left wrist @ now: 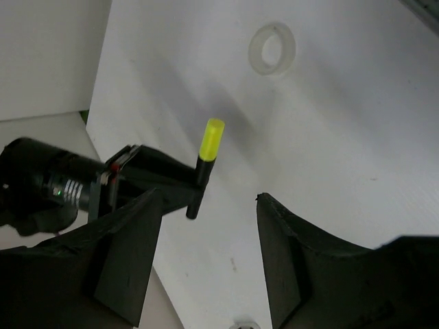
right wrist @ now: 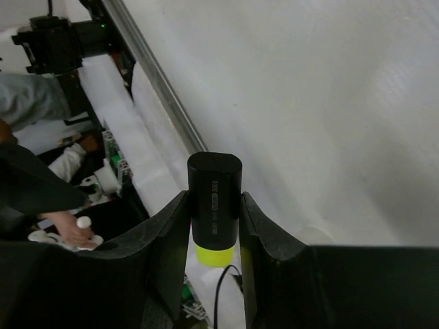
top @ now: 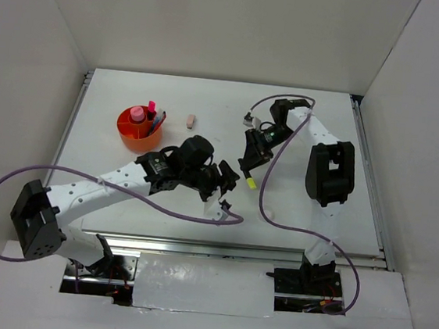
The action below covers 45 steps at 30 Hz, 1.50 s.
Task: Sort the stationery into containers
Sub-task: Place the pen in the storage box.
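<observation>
On table point(top: 316, 214): one tub point(top: 128, 138), one eraser point(top: 192, 119); in right end effector point(right wrist: 214, 205): one highlighter point(right wrist: 214, 181).

The whole table point(top: 171, 97) is taken in from high above and behind its near edge, looking steeply down. From the left wrist, the table top is viewed closely, out past the parted jaws of the left gripper point(left wrist: 209, 195). From the right wrist, the right gripper point(right wrist: 215, 195) is seen at very short range, facing beyond its jaws toward the table's edge. The highlighter point(right wrist: 214, 205) clamped between those jaws is shared by all three views.
</observation>
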Each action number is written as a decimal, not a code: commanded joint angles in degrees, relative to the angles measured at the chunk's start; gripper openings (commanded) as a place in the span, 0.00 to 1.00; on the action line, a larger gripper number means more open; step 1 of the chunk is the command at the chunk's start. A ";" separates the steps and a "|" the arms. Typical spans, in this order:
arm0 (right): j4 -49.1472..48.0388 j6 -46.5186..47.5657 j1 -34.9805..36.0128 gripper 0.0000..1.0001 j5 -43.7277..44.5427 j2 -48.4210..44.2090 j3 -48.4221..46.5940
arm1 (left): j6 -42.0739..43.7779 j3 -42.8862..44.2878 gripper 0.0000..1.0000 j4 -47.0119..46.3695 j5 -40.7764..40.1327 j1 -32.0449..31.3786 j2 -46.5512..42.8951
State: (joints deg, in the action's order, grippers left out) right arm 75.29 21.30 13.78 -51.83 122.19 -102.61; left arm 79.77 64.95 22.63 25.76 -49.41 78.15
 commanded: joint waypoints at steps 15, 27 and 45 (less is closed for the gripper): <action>7.51 -8.47 4.15 0.00 -6.35 0.24 3.82 | 9.61 8.44 0.66 2.85 -0.18 -2.98 14.66; 7.51 -10.05 5.12 0.00 -6.97 -1.08 4.87 | 8.39 9.76 0.43 2.68 -1.94 -2.89 19.14; 7.24 -6.36 -12.98 0.85 -9.86 -4.85 -6.72 | -35.11 20.01 0.00 -3.02 1.56 6.40 10.36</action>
State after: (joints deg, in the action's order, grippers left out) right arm 76.09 12.95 6.81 -58.81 122.28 -104.40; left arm 66.89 77.23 26.41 22.81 -50.28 92.36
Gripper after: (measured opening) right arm 0.852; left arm 0.320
